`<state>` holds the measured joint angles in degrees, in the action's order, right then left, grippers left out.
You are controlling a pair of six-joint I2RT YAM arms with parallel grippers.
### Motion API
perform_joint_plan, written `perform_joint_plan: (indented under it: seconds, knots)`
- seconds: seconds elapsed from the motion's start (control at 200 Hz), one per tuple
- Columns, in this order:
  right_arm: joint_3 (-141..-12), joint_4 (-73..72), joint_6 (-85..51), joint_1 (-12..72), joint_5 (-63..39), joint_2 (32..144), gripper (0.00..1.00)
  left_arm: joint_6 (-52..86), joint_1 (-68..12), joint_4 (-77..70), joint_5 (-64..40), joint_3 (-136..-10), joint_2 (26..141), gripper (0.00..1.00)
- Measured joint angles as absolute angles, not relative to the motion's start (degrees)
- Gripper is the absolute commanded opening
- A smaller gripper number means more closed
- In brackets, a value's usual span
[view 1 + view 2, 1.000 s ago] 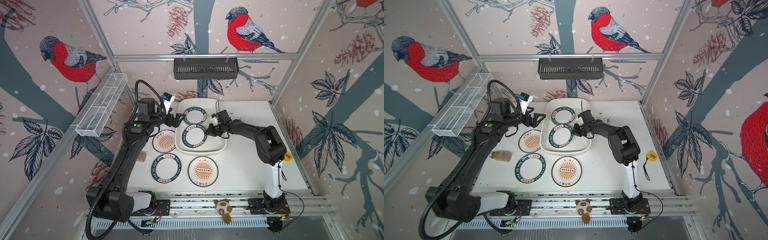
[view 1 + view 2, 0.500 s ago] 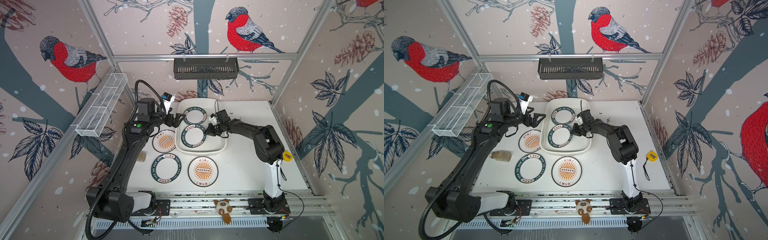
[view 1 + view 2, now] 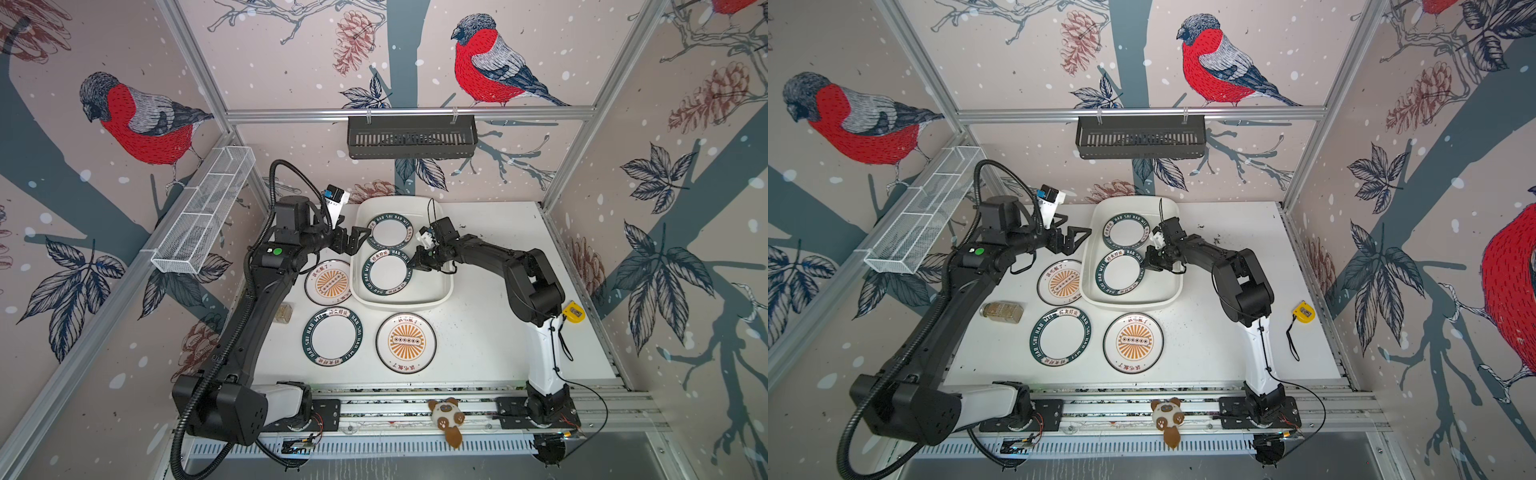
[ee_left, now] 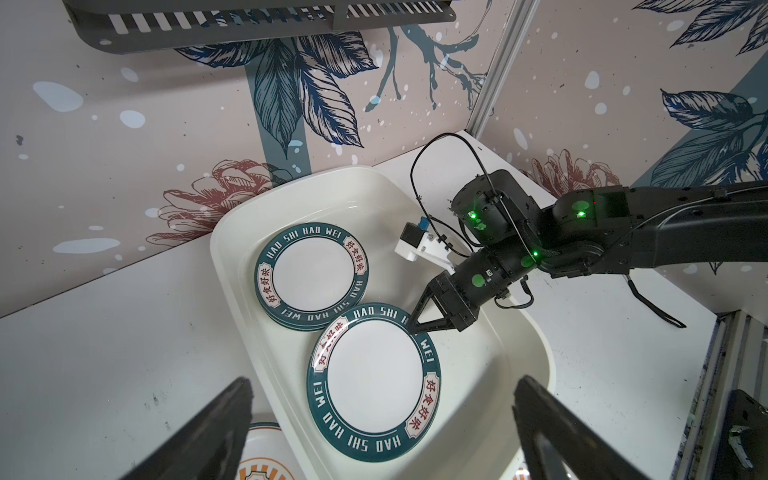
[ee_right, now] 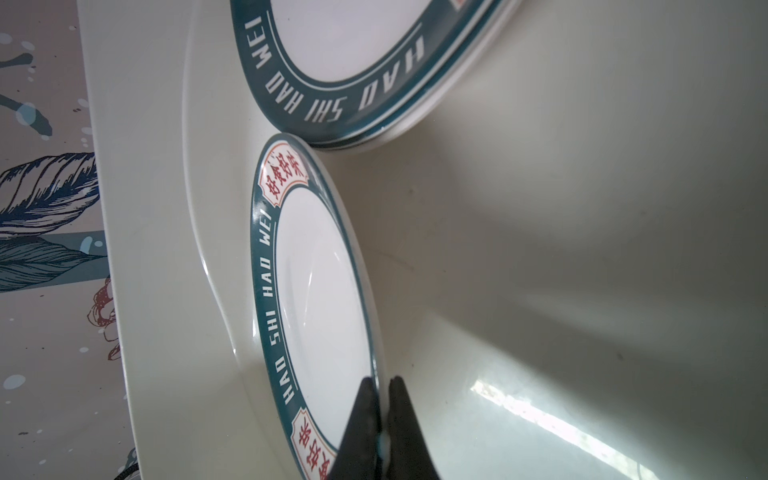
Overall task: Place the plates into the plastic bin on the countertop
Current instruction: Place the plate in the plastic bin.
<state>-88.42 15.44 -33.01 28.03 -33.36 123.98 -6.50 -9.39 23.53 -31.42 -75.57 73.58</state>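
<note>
White speckled countertop (image 3: 478,332) carries three round white plates (image 3: 332,337) on its left half, with the left gripper (image 3: 360,245) beyond them, spread wide and empty. Rightward, inside the white plastic bin (image 3: 446,286) beside a plate stack (image 3: 388,232), the right gripper (image 3: 413,262) pinches a green-rimmed plate (image 3: 386,272) by its rim. It looks stiff, glossy, likely slippery and breakable.

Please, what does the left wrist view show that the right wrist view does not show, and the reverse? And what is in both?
Only the left wrist view: the left gripper with jaws wide open, the right arm seen from outside, the black slotted basket, and part of an orange sunburst plate.
Only the right wrist view: close up, the right gripper with jaws shut on the rim of the green-rimmed plate.
Both: that plate, the stack of green-rimmed plates and the plastic bin.
</note>
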Motion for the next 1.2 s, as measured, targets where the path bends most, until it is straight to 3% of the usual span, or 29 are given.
perform_joint_plan:
  seconds: [1.201]
  knots:
    - [-89.97, 20.43, -31.48, 27.94, -28.32, 122.32, 0.26, -6.5, -9.39, 23.38, -31.46, -75.35, 72.93, 0.97]
